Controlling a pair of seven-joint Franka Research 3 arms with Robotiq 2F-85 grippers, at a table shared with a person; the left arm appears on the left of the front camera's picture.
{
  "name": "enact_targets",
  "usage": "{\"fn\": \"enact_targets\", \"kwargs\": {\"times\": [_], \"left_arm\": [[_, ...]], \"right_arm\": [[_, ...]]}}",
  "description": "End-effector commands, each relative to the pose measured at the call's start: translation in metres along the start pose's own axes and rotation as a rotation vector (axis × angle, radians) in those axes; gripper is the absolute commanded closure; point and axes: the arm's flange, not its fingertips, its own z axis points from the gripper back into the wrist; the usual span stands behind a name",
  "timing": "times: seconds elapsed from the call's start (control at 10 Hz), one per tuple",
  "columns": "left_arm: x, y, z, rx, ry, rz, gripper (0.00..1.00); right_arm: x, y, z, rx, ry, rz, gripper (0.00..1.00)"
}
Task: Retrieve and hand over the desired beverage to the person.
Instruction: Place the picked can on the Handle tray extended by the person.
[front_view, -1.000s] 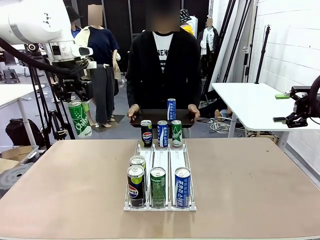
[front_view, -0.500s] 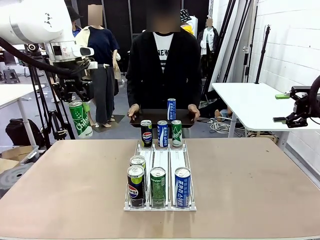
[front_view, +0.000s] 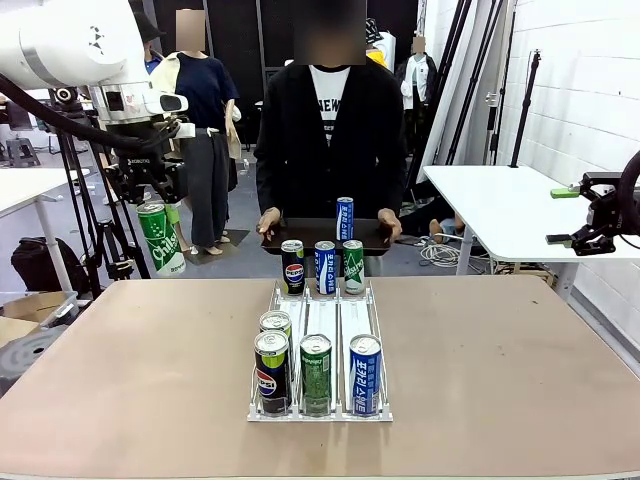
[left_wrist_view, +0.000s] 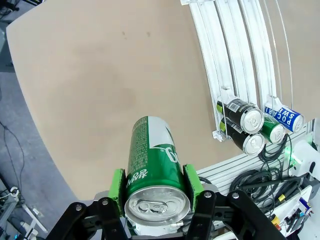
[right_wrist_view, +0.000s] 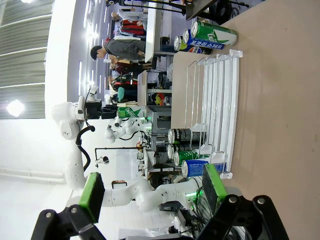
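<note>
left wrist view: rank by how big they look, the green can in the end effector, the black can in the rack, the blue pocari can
1. Green can, shut in the left end effector: by far the largest, though it is nearest the camera.
2. Black can and blue pocari can in the rack: both small and far; too alike to rank.

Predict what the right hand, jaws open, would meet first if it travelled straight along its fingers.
Probably the left arm or the green can it holds, across the table; depth is unclear, so the right hand might pass beside it.
</note>
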Motion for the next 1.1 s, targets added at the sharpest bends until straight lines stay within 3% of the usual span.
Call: {"fn": "enact_targets", "kwargs": {"times": [0.0,1.0], "left_arm": [[-0.0013,0.0001,0.0054,0.017,-0.003,0.007,1.00],[-0.0013,0.0001,0.0054,0.017,-0.003,0.007,1.00]], "right_arm": [[-0.0013,0.0005,-0.0013,0.007,0.007,0.011,0.00],[-0.0013,0.0005,-0.0013,0.007,0.007,0.011,0.00]]}}
